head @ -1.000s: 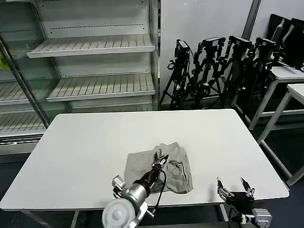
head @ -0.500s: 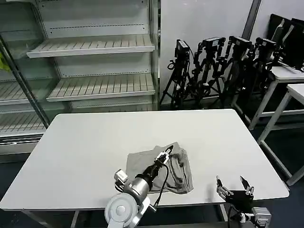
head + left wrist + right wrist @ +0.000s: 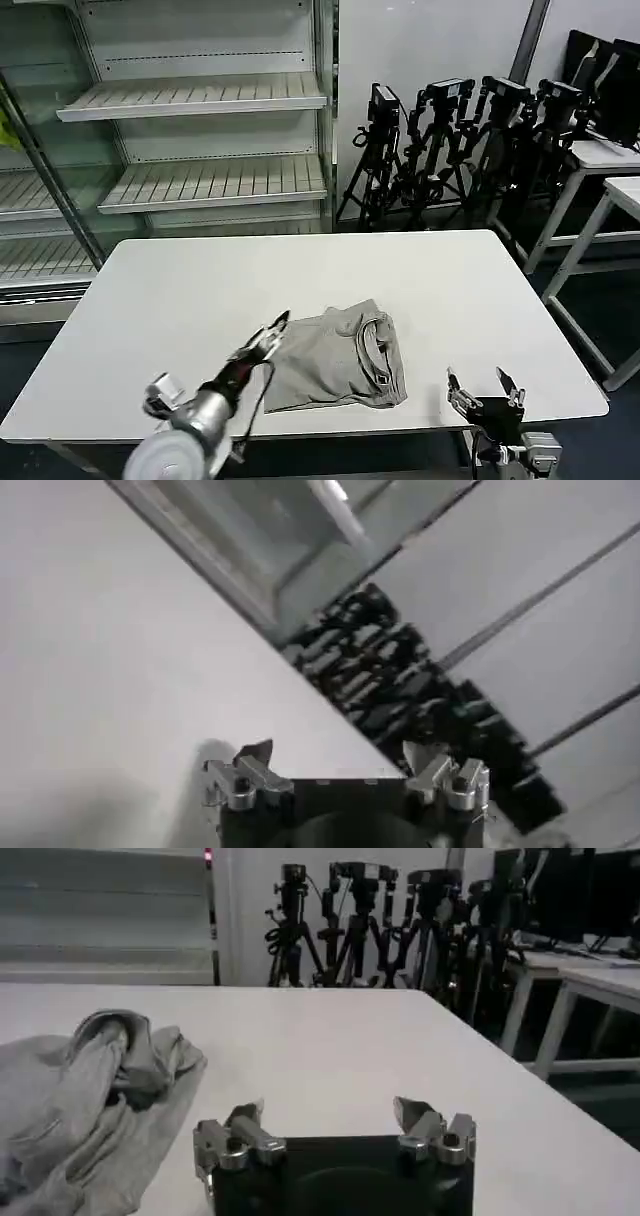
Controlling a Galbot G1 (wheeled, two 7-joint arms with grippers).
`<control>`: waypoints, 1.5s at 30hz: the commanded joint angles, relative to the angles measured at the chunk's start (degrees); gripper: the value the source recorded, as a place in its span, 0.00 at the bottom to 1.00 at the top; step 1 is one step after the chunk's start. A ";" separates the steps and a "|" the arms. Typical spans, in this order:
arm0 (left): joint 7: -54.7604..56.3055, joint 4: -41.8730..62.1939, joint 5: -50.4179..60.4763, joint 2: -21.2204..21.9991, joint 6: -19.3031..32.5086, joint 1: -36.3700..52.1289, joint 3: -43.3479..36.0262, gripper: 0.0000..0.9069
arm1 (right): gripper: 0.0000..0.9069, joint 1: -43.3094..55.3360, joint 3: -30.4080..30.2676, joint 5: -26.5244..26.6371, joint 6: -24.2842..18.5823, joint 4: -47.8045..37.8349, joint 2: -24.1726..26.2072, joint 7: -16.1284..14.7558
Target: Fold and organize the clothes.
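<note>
Folding looks well along: the trousers lie bunched in a rough rectangle near the front edge of the table, around its middle. Your left gripper hovers just beside the trousers' left edge, jaws spread wide and empty. Your right gripper waits off the trousers' right side at the table's front edge, also open, holding nothing. Next you likely need to square the crumpled waistband side; bare tabletop beyond the trousers gives ample room.

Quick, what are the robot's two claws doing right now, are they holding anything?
Left gripper: open, holding nothing, at the trousers' left edge.
Right gripper: open, empty, at the table's near right edge.
</note>
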State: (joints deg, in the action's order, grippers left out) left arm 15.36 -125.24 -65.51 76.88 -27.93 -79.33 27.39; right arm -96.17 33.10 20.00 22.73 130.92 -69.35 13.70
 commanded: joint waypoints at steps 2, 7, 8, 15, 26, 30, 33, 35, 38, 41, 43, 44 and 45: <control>0.10 4.97 -6.65 -8.35 -5.18 -4.40 6.63 1.00 | 1.00 0.06 -0.81 -0.05 0.06 0.00 -0.04 -0.03; 0.26 8.23 -9.14 -7.41 -5.29 -2.69 4.47 1.00 | 1.00 -0.23 -0.25 0.08 0.17 0.34 0.25 -0.03; 0.37 8.78 -9.65 -7.29 -5.28 -2.38 3.98 1.00 | 1.00 -0.26 -0.05 0.18 0.23 0.47 0.36 -0.02; 0.70 10.85 -9.57 -7.26 -5.34 -1.52 2.09 1.00 | 1.00 -0.56 0.64 0.61 0.33 0.98 0.61 -0.03; 1.85 7.99 -11.13 -6.02 -5.32 0.08 -3.73 1.00 | 1.00 -0.84 0.99 0.64 0.33 0.94 0.18 0.00; 2.27 9.18 -10.23 -6.05 -5.32 2.19 -5.60 1.00 | 1.00 -1.04 1.33 0.66 0.30 0.69 0.14 -0.01; 3.06 9.34 -9.44 -6.35 -5.31 3.97 -7.25 1.00 | 1.00 -0.89 1.27 0.60 0.38 0.42 0.18 0.03; 4.19 9.41 -7.99 -6.84 -5.30 5.42 -8.42 1.00 | 1.00 -0.65 1.15 0.56 0.58 0.32 0.13 0.08; 6.33 9.31 -6.84 -7.61 -5.29 7.36 -10.96 1.00 | 1.00 -0.42 1.00 0.48 0.89 0.21 -0.08 0.17; 8.53 10.05 -6.70 -8.12 -5.31 9.71 -12.69 1.00 | 1.00 -0.30 0.86 0.32 1.05 0.08 -0.25 0.21; 9.63 10.83 -6.78 -8.36 -5.29 11.16 -13.72 1.00 | 1.00 -0.19 0.81 0.26 1.14 -0.03 -0.42 0.23; 9.83 10.91 -6.82 -8.39 -5.29 11.52 -13.89 1.00 | 1.00 -0.17 0.79 0.24 1.17 -0.04 -0.49 0.23; 10.06 11.05 -6.85 -8.42 -5.28 11.92 -14.06 1.00 | 1.00 -0.15 0.77 0.20 1.24 -0.04 -0.61 0.26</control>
State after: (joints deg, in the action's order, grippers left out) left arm 21.22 -117.53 -73.46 69.22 -33.16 -73.46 18.42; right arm -96.38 33.89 20.26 23.86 130.94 -69.76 13.89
